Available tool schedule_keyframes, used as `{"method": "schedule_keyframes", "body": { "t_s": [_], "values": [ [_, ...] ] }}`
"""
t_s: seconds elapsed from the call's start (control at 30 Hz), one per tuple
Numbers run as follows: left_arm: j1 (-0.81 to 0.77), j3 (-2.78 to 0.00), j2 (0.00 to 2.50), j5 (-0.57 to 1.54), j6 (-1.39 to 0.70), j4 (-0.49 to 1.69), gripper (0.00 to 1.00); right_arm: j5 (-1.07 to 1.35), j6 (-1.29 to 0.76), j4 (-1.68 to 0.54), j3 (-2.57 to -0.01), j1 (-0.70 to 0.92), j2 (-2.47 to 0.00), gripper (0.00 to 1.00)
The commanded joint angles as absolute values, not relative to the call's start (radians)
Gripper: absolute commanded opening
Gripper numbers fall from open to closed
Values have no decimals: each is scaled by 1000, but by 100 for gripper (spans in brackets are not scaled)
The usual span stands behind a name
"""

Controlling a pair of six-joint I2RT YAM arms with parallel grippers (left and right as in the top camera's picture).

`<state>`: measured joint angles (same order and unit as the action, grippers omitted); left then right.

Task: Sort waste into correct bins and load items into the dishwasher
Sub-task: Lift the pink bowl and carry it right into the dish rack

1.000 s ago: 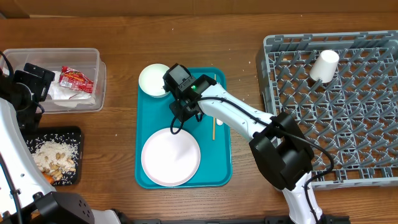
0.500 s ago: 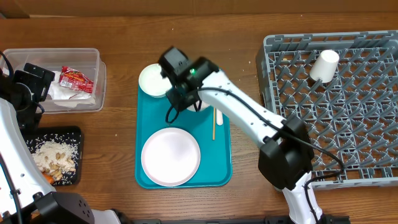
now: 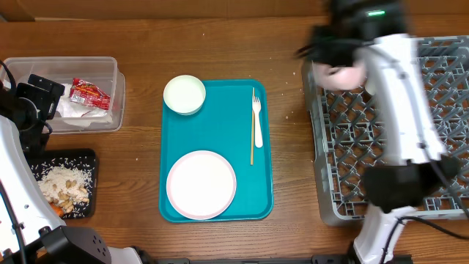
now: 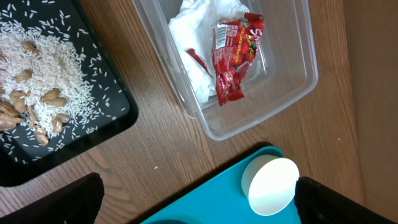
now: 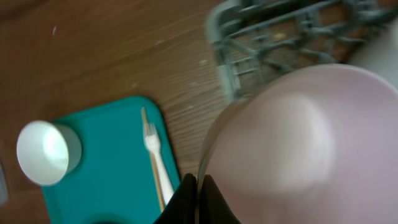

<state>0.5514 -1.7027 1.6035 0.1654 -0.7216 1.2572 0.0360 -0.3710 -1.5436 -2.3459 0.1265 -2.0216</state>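
1. On the left side of the counter (image 3: 139,44) the waste looks sorted. The crumpled napkins (image 4: 199,31) and the red snack wrapper (image 4: 233,56) lie inside the clear tub (image 4: 292,93). The rice and food scraps (image 4: 37,93) lie on the black tray (image 4: 118,115).
2. An orange bit (image 3: 57,210) shows at the edge of the black tray in the overhead view. It is perhaps the carrot, but it is half hidden.
3. I see no waste on the teal tray (image 3: 220,132) and only tiny specks on the wood, so I judge the sorting part as done.
4. The right claw (image 5: 198,196) has its fingers pressed together on the rim of a pale pink bowl (image 5: 298,143). The bowl is held over a corner of the grey dish rack (image 3: 454,110), on the side that faces the teal tray. It is not yet set between the pegs.
5. On the teal tray the second bowl (image 3: 184,94), the flat plate (image 3: 201,185) and the fork (image 3: 256,121) wait to be loaded. A thin wooden stick (image 3: 252,150) lies just beside the fork.
6. The left claw (image 4: 199,205) has its fingers wide apart and holds nothing. It hangs above the tub and the edge of the black tray.
7. A white cup already stands in the rack. Most of the loading seems left to do.
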Motion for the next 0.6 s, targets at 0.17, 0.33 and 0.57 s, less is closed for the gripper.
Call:
{"method": "schedule_keyframes", "body": {
  "t_s": [0.17, 0.33, 0.57],
  "values": [
    [550, -1712, 1599, 169, -699, 1256, 100, 693, -153, -1578, -2374, -368, -1921, 4],
    [550, -1712, 1599, 169, -699, 1256, 100, 974, 67, -1655, -2279, -569, -1921, 4],
    [550, -1712, 1599, 169, -699, 1256, 100, 1167, 247, -1601, -1936, -565, -1921, 4]
  ]
}}
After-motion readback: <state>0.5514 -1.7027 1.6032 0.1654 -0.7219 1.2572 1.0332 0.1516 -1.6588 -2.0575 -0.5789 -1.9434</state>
